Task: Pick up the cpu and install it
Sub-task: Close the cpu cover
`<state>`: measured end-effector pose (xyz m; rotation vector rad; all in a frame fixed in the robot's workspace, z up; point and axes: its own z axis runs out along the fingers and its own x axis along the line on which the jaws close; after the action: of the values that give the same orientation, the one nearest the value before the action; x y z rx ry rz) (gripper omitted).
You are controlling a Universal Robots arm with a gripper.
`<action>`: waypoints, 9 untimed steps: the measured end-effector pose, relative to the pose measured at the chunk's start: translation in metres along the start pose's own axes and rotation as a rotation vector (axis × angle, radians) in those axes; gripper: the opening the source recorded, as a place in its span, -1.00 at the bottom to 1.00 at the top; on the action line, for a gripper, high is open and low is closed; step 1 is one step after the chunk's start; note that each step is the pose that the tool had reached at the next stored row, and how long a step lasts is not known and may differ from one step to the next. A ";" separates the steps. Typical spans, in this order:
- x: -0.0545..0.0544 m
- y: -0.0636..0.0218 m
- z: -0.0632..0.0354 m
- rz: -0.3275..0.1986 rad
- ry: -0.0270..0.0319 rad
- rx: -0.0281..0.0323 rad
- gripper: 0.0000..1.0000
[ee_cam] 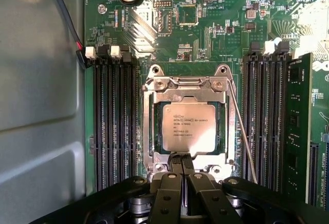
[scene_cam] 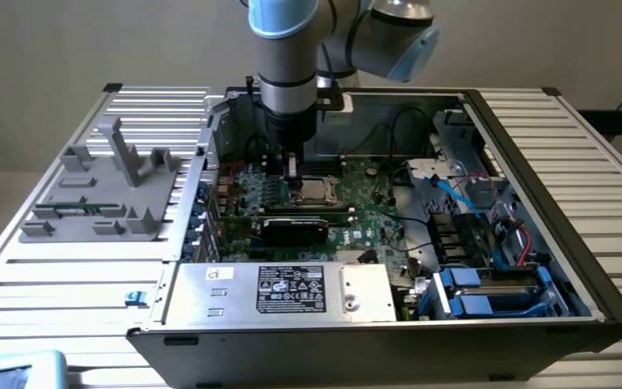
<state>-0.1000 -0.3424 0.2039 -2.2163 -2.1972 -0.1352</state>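
Where the cpu (ee_cam: pixel 188 127) lies flat in its bright steel socket frame (ee_cam: pixel 152 131), its square silver-grey lid faces up, finely printed. The gripper (ee_cam: pixel 180 161) has its black fingers pressed together, tips at the chip's edge, pinching nothing I can see. Around spreads the green motherboard (ee_cam: pixel 205 34) with dark ribbed memory slots (ee_cam: pixel 115 126), inside an open computer case (scene_cam: pixel 376 348) on a pale slatted metal table (scene_cam: pixel 62 279).
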 end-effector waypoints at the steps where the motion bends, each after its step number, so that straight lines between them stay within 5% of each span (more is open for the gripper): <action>1: 0.000 -0.0002 0.0002 0.000 0.0000 -0.0022 -0.77; 9: 0.000 -0.0041 0.0007 -0.001 0.0001 -0.0146 -0.77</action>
<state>-0.1040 -0.3426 0.2030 -2.2226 -2.2045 -0.1518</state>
